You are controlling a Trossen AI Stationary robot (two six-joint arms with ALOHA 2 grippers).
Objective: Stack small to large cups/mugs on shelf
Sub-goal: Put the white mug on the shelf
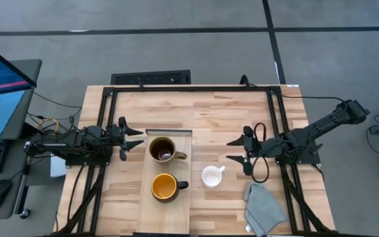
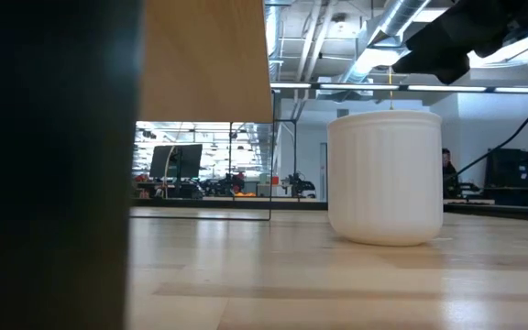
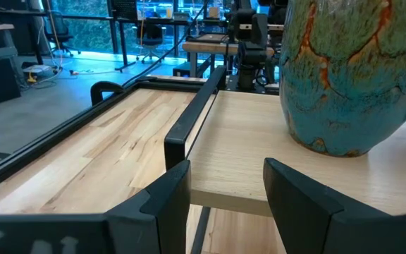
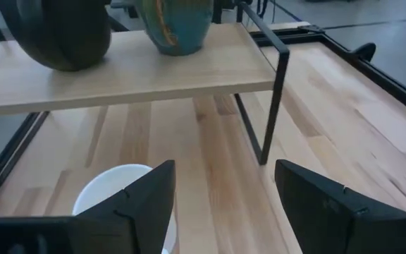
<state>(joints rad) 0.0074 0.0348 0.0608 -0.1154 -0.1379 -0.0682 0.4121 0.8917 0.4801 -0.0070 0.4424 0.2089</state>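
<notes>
Right gripper (image 1: pixel 231 150): fingers apart, empty, near small white mug (image 1: pixel 212 176) on worktop (image 1: pixel 222 112) beside shelf (image 1: pixel 171 210); shelf holding brown mug (image 1: pixel 163 149) and dark mug (image 1: pixel 166 187); step judged: fetching white mug; next: descent over rim, closure.

The table (image 1: pixel 222 112) carries a pale shelf (image 1: pixel 176 210) on black legs, a white mug (image 1: pixel 212 176) just beside the shelf's right edge, and a grey cloth (image 1: pixel 263 207) near the front right. On the shelf stand the brown mug (image 1: pixel 164 149) and, nearer the front, the dark mug (image 1: pixel 166 187), apparently not touching.
</notes>
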